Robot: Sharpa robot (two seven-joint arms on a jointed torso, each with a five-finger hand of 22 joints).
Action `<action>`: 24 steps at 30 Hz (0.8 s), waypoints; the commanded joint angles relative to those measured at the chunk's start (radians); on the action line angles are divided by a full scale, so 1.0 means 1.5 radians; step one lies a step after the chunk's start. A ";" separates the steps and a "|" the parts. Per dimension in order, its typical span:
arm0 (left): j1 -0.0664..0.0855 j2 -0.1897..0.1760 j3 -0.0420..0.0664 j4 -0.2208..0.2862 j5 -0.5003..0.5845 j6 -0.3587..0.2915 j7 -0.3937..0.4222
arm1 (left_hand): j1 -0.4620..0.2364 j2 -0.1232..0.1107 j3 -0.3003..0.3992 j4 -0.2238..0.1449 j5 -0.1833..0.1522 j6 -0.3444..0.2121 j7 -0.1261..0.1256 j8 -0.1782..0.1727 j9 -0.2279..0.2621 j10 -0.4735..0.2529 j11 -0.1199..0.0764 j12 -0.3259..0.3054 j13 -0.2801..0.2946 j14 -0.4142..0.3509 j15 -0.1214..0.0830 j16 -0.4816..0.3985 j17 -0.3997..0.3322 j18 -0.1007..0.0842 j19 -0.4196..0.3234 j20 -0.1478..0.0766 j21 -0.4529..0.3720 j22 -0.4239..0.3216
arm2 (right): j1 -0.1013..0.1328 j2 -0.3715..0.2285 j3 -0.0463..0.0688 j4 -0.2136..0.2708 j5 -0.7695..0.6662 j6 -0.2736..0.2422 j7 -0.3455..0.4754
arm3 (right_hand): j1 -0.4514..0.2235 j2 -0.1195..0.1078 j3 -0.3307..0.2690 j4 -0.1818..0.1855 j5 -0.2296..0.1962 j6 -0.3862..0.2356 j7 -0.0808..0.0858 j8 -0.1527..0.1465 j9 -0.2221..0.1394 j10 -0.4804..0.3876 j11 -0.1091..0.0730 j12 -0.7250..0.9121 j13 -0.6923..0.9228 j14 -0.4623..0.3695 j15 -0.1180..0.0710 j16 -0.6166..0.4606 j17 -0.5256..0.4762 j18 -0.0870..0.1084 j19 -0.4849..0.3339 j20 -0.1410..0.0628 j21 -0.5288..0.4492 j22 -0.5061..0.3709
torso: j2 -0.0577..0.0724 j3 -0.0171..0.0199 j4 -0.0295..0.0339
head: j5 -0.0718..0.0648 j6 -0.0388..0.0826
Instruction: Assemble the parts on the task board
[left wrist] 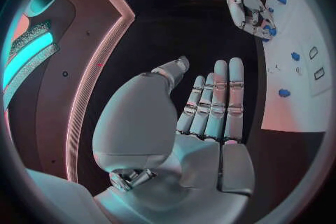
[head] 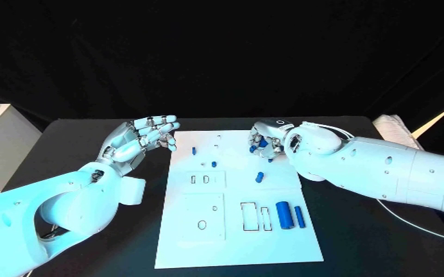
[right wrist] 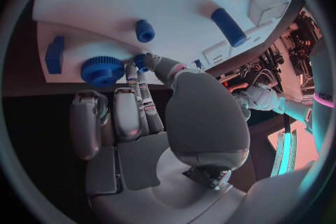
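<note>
Board (head: pixel 236 238) fills centre frame; gear (right wrist: pixel 102 70) at its upper right, under right hand (head: pixel 273 139), fingertips on a small peg (right wrist: pixel 142 61). Left hand (head: pixel 144 137) spread, holding nothing. Gear looks light, rigid; take by toothed rim.

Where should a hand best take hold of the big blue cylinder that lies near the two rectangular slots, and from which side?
Grip the big blue cylinder around its middle, coming from above. It lies flat on the white task board, so only its curved sides seem free to pinch.

Black table (head: pixel 370 238); white task board (head: pixel 231 238) flat at its middle.
</note>
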 commanded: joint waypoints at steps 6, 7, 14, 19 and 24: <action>0.002 0.000 0.001 0.001 0.000 0.014 0.000 | -0.003 0.002 0.003 -0.001 -0.001 -0.004 0.017 -0.001 -0.001 -0.003 0.004 -0.002 0.000 -0.004 0.000 0.005 0.001 0.009 -0.007 -0.001 0.005 0.001 | -0.002 0.005 0.000 -0.002 -0.005 0.005 -0.001 | -0.002 0.007 0.003 0.011 0.006 0.011 -0.004 0.008 0.008 0.024 -0.005 0.013 0.009 0.020 0.001 0.013 0.008 -0.014 0.029 -0.002 0.017 0.051 | 0.002 -0.0011 0.0008 | -0.002 -0.005; 0.002 0.000 0.001 0.001 0.000 0.014 0.000 | -0.003 0.002 0.003 -0.001 -0.001 -0.004 0.017 -0.001 -0.001 -0.003 0.004 -0.002 0.000 -0.004 0.000 0.005 0.001 0.009 -0.007 -0.001 0.005 0.001 | -0.002 0.005 0.000 -0.002 -0.004 -0.001 -0.002 | -0.004 0.012 0.004 0.015 0.007 0.016 -0.005 0.012 0.011 0.029 -0.007 0.015 0.012 0.019 0.000 0.014 0.008 -0.014 0.028 -0.003 0.018 0.051 | 0.002 -0.0010 0.0008 | -0.001 -0.005; 0.003 0.000 0.001 0.001 0.000 0.013 -0.003 | -0.003 0.004 0.005 -0.001 -0.001 -0.004 0.017 -0.001 -0.001 -0.004 0.004 -0.003 0.000 -0.006 0.000 0.006 0.001 0.009 -0.008 0.000 0.007 0.002 | -0.002 0.004 0.000 -0.001 0.004 -0.025 -0.012 | 0.015 0.036 0.011 0.014 0.001 0.050 -0.021 0.038 0.034 0.058 -0.021 0.028 0.029 0.020 -0.012 0.023 0.015 -0.016 0.031 -0.012 0.028 0.067 | 0.003 -0.0015 0.0014 | -0.002 -0.004; 0.003 0.000 0.001 0.001 0.000 0.014 -0.004 | -0.003 0.005 0.006 -0.001 -0.001 -0.005 0.018 -0.001 -0.001 -0.004 0.005 -0.003 0.000 -0.006 0.000 0.007 0.001 0.009 -0.009 0.000 0.008 0.003 | -0.003 0.004 0.000 0.004 0.002 -0.039 -0.021 | 0.021 0.046 0.010 0.011 -0.002 0.061 -0.029 0.053 0.052 0.071 -0.029 0.033 0.040 0.020 -0.017 0.027 0.018 -0.017 0.032 -0.017 0.033 0.074 | 0.003 -0.0015 0.0014 | -0.002 -0.004; 0.003 -0.001 0.001 0.000 0.000 0.014 -0.005 | -0.002 0.006 0.007 -0.002 -0.001 -0.005 0.018 -0.002 -0.001 -0.005 0.005 -0.003 0.000 -0.007 0.001 0.007 0.001 0.009 -0.010 0.000 0.009 0.003 | -0.004 0.003 0.000 0.016 0.001 -0.069 -0.036 | 0.022 0.048 0.009 0.010 0.007 0.060 -0.030 0.059 0.060 0.074 -0.030 0.032 0.045 0.020 -0.019 0.028 0.018 -0.017 0.032 -0.019 0.034 0.075 | 0.003 -0.0015 0.0025 | -0.003 -0.001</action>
